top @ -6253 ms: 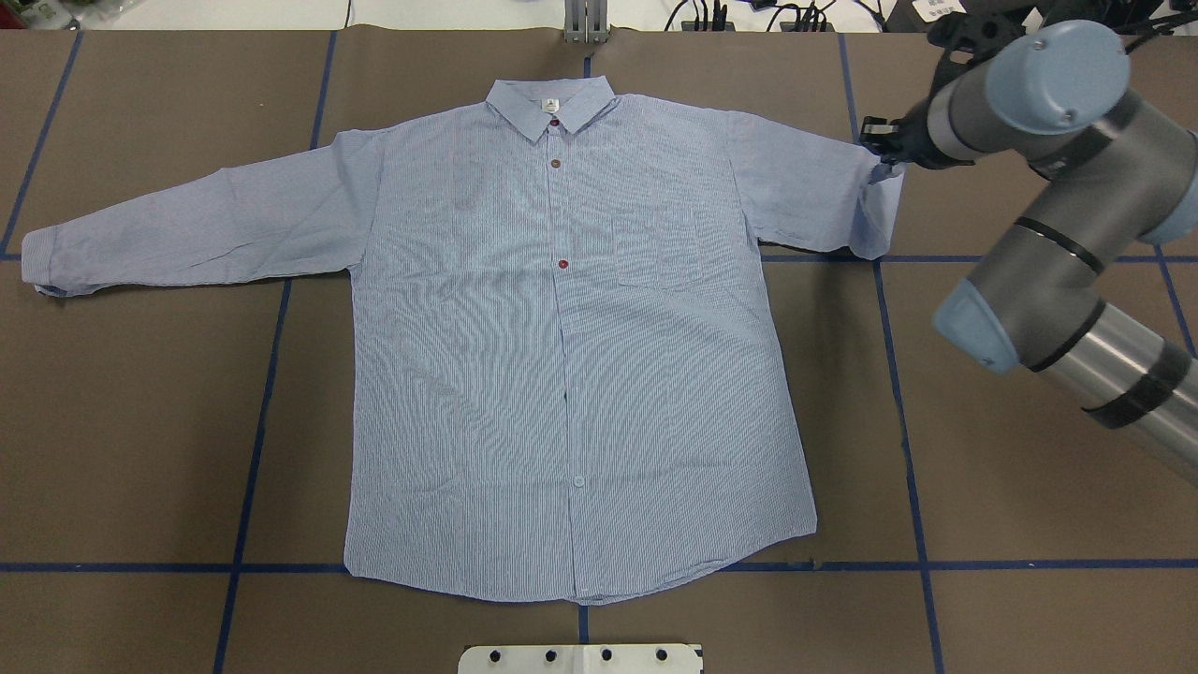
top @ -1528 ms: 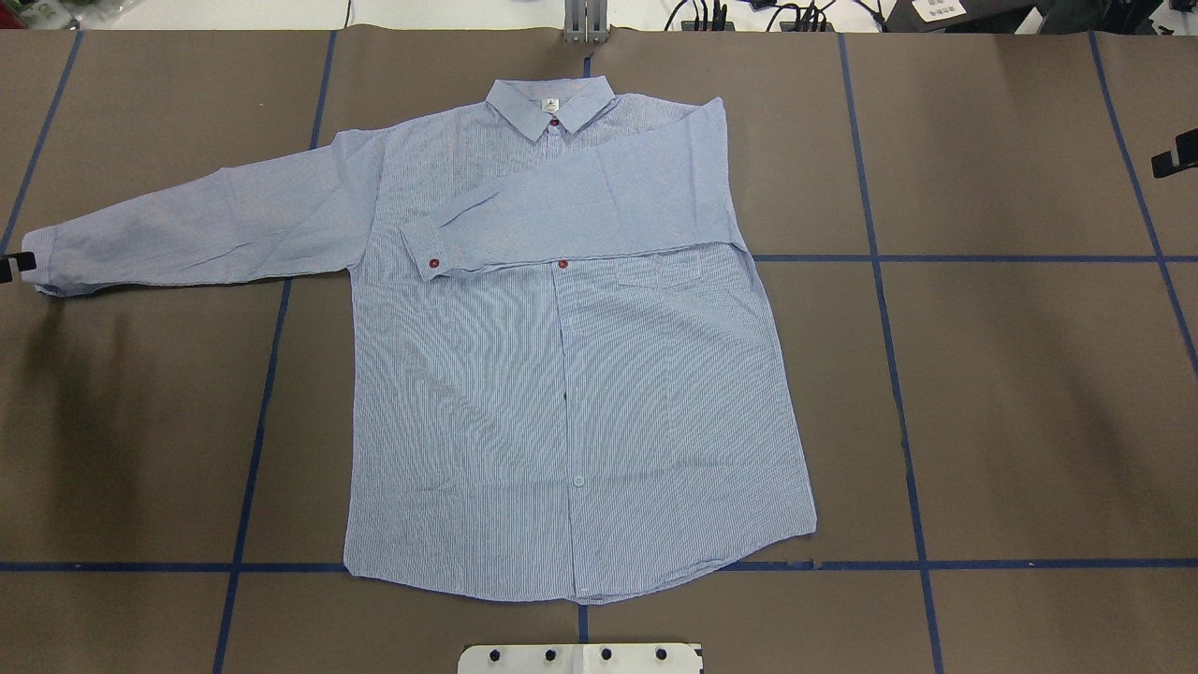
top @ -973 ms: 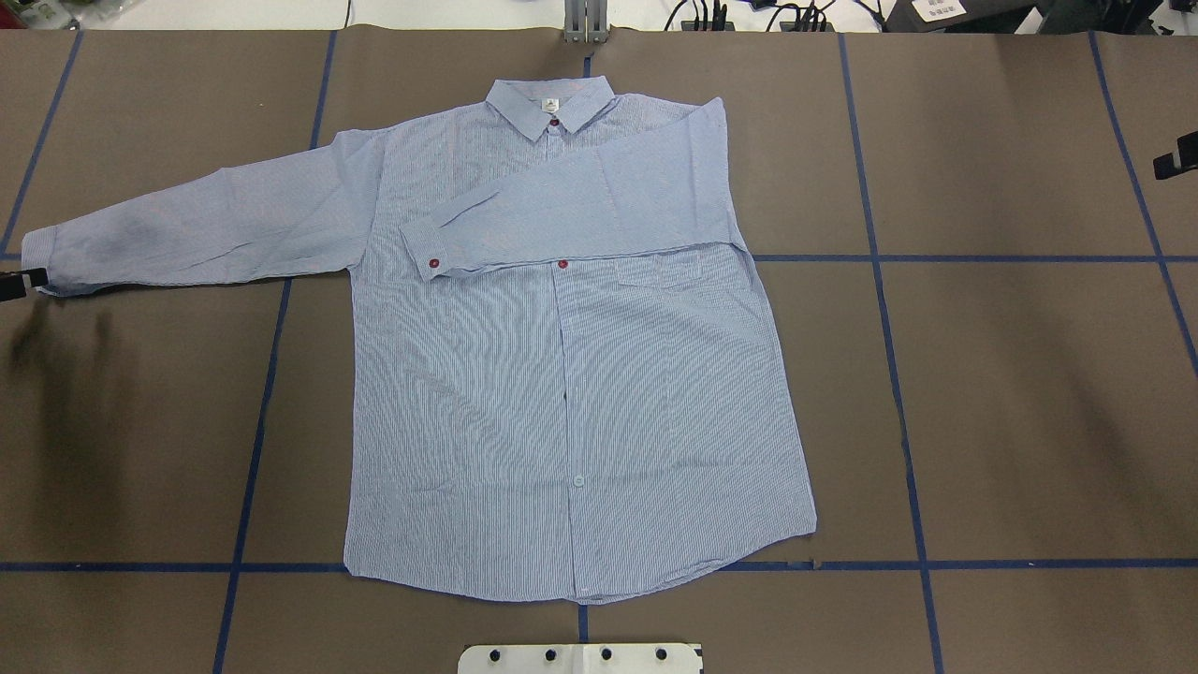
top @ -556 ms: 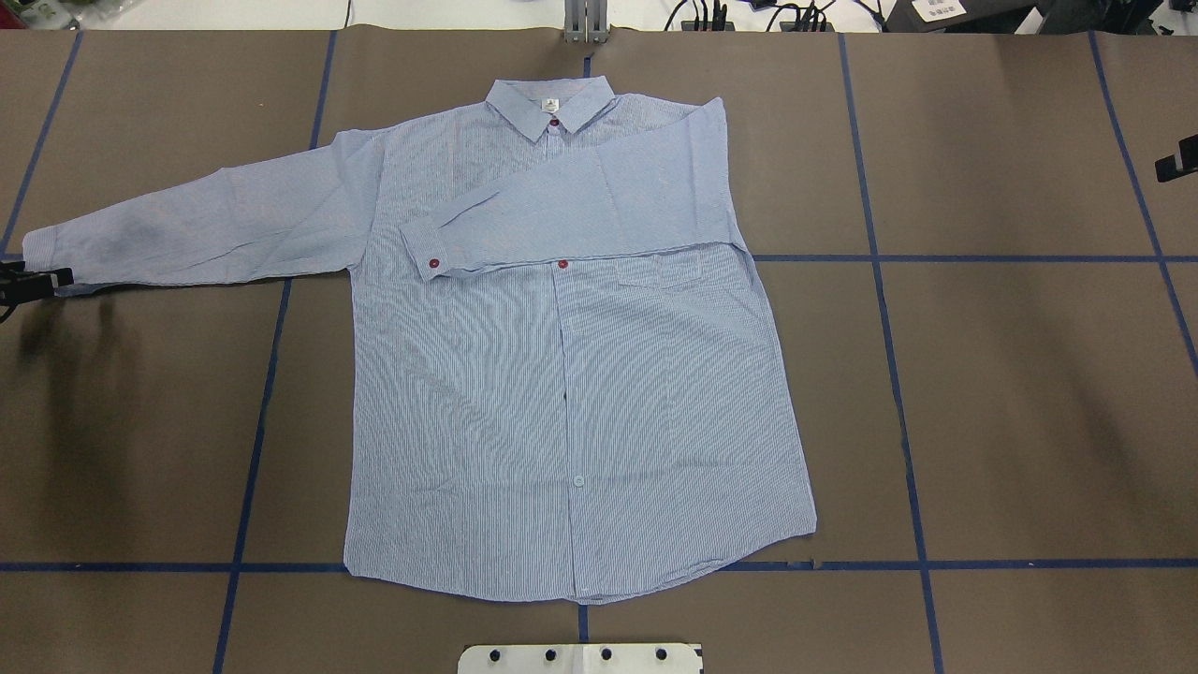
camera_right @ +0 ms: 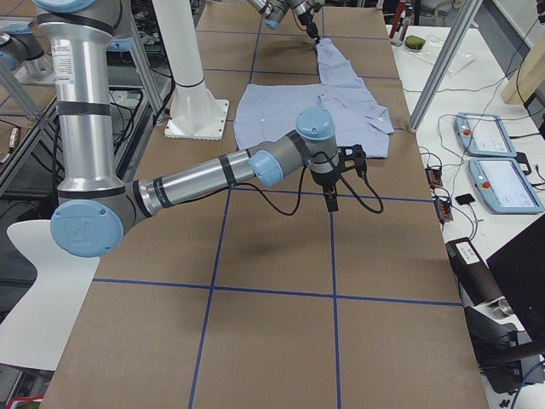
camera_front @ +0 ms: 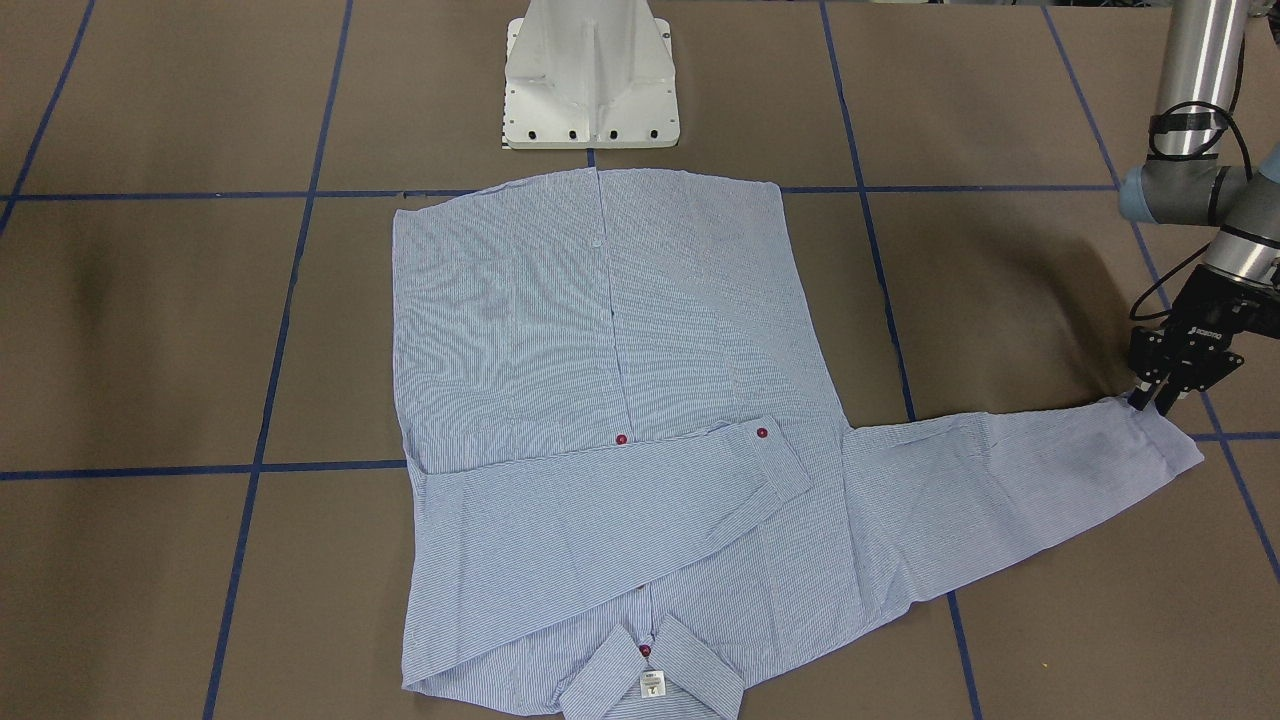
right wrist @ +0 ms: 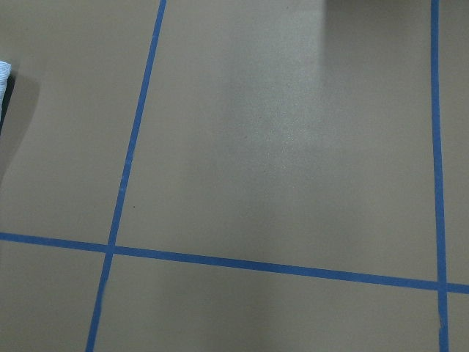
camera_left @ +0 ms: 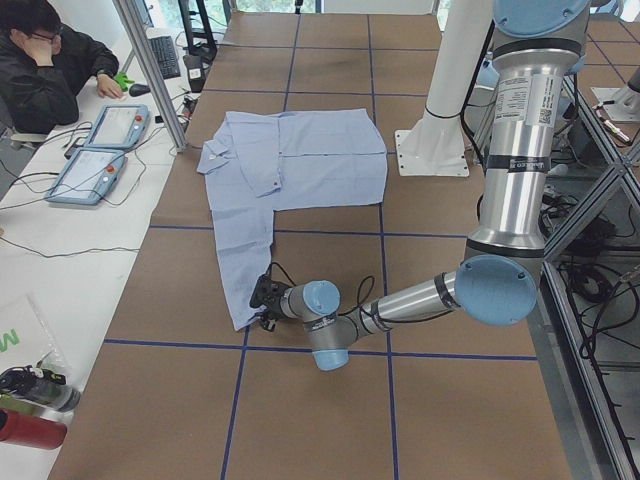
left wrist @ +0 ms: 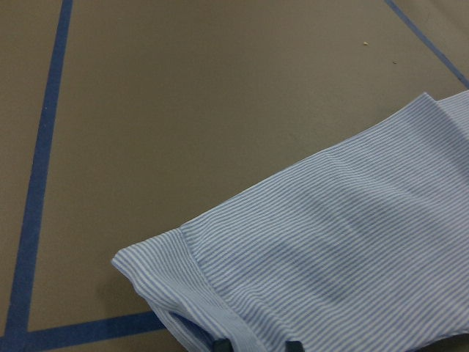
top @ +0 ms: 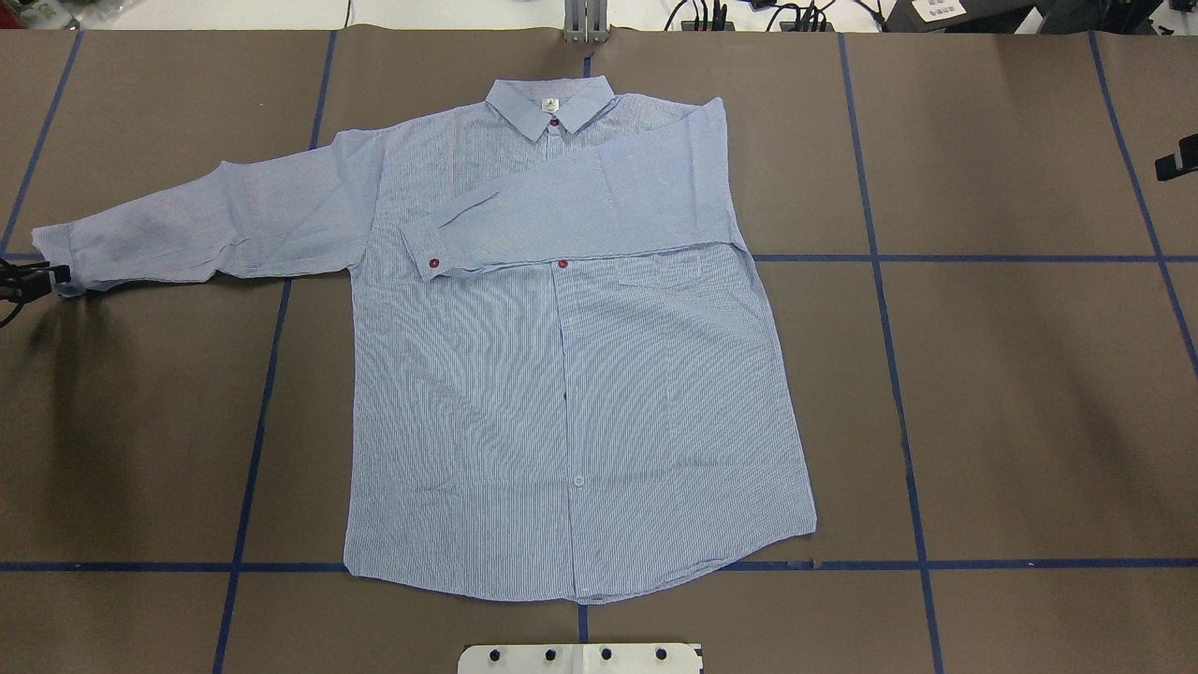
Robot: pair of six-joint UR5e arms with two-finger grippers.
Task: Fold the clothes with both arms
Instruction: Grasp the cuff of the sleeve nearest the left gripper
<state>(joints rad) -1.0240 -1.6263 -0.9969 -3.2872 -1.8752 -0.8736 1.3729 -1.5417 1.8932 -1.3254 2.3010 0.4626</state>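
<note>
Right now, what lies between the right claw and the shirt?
Nothing but bare brown table cover crossed by blue tape lines; the overhead view shows this stretch between the right claw and the shirt.

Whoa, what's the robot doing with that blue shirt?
It is folding the shirt, which lies flat on the table. One sleeve is already folded across the chest. The left gripper is pinching the cuff of the other sleeve, which lies stretched out to the side. The right gripper hangs over bare table, away from the shirt, with nothing in it.
</note>
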